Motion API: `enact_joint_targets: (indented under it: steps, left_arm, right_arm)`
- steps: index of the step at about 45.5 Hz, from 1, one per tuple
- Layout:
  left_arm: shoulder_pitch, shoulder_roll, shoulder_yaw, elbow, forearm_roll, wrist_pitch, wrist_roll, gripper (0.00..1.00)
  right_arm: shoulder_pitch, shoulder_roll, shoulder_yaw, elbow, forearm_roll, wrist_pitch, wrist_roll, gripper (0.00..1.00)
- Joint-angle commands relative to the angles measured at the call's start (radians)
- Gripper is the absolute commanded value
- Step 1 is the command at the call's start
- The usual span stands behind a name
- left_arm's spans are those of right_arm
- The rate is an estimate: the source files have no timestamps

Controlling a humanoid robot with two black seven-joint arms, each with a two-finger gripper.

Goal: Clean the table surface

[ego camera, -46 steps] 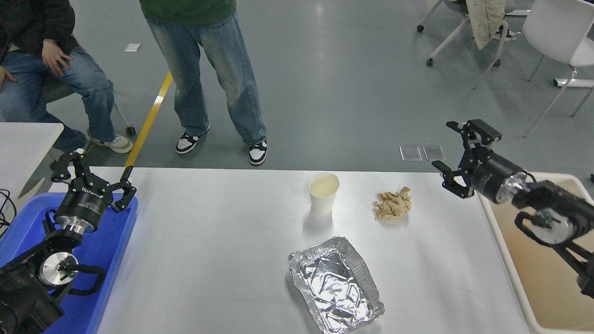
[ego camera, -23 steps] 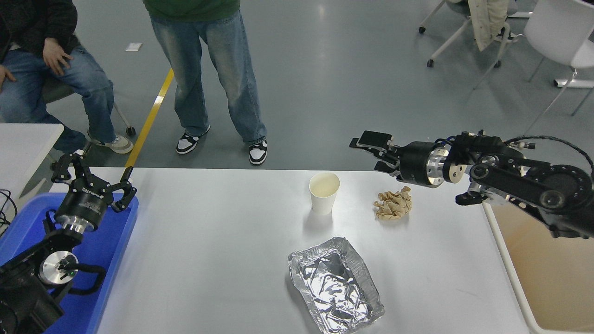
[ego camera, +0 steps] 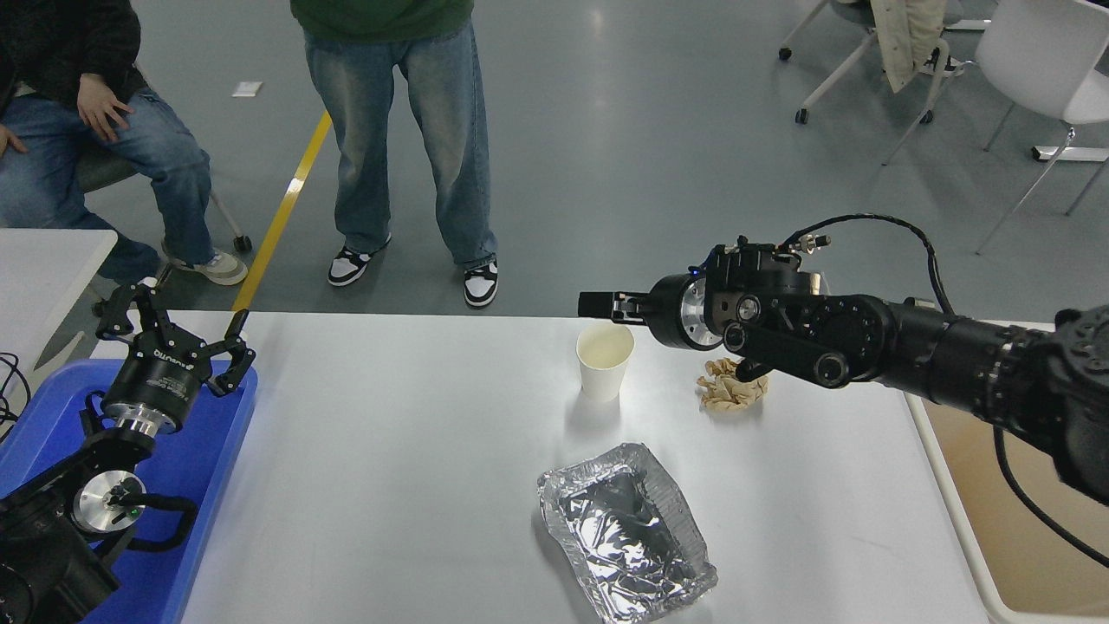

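The table surface (ego camera: 390,451) is a wide light grey-white top. On it stand a white paper cup (ego camera: 605,360), a crumpled brown paper wad (ego camera: 733,385) to the cup's right, and an empty foil tray (ego camera: 625,530) nearer the front. My right gripper (ego camera: 602,305) reaches in from the right, points left and hangs just above the cup's far rim; it is seen edge-on. Its arm (ego camera: 866,338) covers part of the paper wad. My left gripper (ego camera: 173,329) is parked open at the lower left, above the blue tray.
A blue plastic tray (ego camera: 195,468) sits at the table's left edge. A white bin with a beige inside (ego camera: 996,520) is at the right edge. A smaller white table corner (ego camera: 43,260) is at far left. One person stands (ego camera: 398,130) and one sits (ego camera: 113,130) beyond the table.
My right arm has swung left from over the right-hand bin, across the paper wad, to just above the cup. The standing person shifted slightly right. The left arm has not moved.
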Motion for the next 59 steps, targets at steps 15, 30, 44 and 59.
enact_joint_targets:
  steps: [15,30,44,59]
  left_arm:
    - [0.000,0.001,0.000,0.000,0.000,0.000,0.000,1.00]
    - [0.000,0.001,0.000,0.000,0.000,0.000,0.000,1.00]
    - [0.000,0.001,0.000,0.000,0.000,0.000,0.000,1.00]
    - [0.000,-0.001,0.000,0.000,0.000,0.000,0.000,1.00]
  right_arm:
    - [-0.137,0.061,-0.096,-0.254,0.010,-0.028,0.001,1.00]
    - [-0.123,0.061,-0.019,-0.225,0.012,-0.032,0.004,1.00]
    - [-0.129,0.061,0.042,-0.155,0.012,-0.039,0.006,1.00]
    - [-0.143,0.061,0.059,-0.139,-0.002,-0.062,0.004,1.00]
